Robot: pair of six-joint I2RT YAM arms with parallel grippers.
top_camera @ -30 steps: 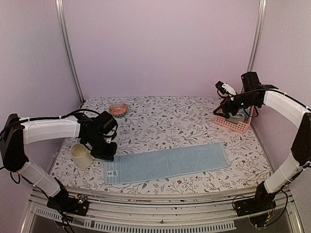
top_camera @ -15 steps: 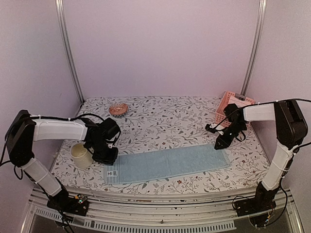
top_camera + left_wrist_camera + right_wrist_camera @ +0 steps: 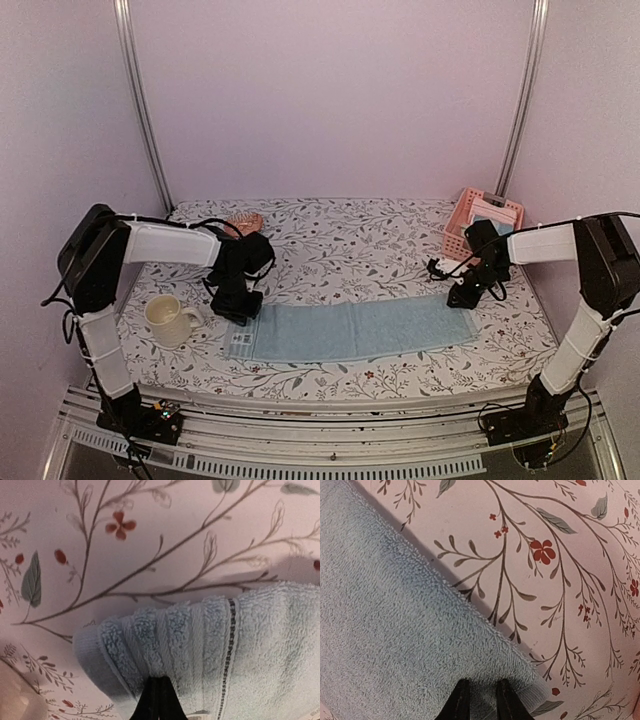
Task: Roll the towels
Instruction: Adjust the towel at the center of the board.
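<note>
Plain pinkish walls (image 3: 330, 90) enclose the table (image 3: 340, 245). Its cover is floral. 2 metal posts (image 3: 141, 110) stand at the rear corners.

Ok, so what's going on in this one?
Two robot arms are working on a light blue towel that lies spread flat across the flowered table. The left gripper is shut on the towel's left end, bunching the fabric there. The right gripper looks pinched on the far right corner. No roll has been started yet. A cream mug sits by the left arm and a pink basket stands at the far right, both apart from the grippers.
</note>
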